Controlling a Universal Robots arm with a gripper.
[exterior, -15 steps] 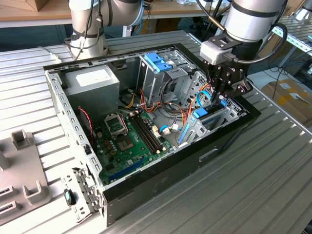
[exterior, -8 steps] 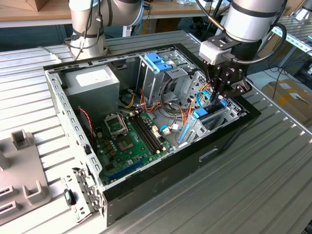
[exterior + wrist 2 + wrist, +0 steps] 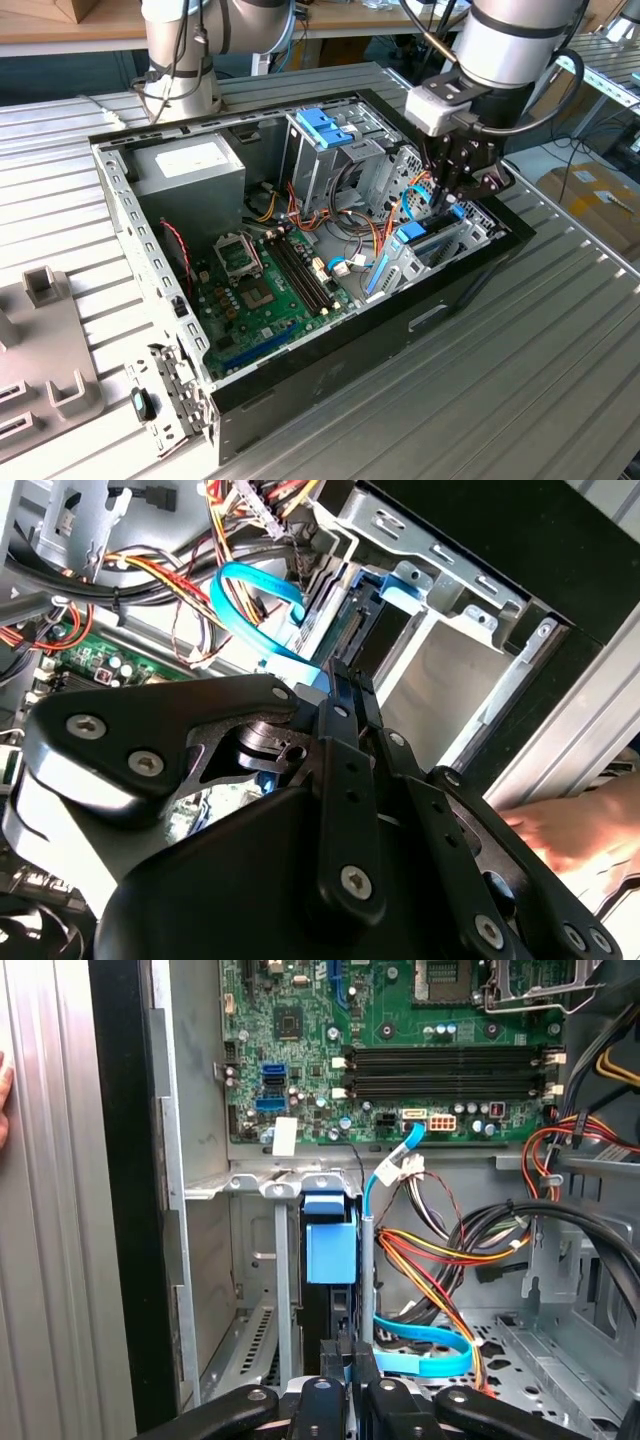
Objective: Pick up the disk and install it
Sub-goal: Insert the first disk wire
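Observation:
The disk stands on edge in the drive bay at the exterior view's right end of the open computer case. Its light-blue carrier shows between the bay's metal walls, with the dark drive body below it. My gripper hangs straight over the bay. Its two black fingers lie close together, and the gripper sits at the carrier's edge. In the second wrist view the gripper sits beside the disk's connector end. Whether the fingers clamp the carrier rail is unclear.
A light-blue data cable and bundled power wires run right beside the bay. A darker blue bracket tops the metal drive cage. The motherboard and power supply lie further in. A person's hand rests outside the case.

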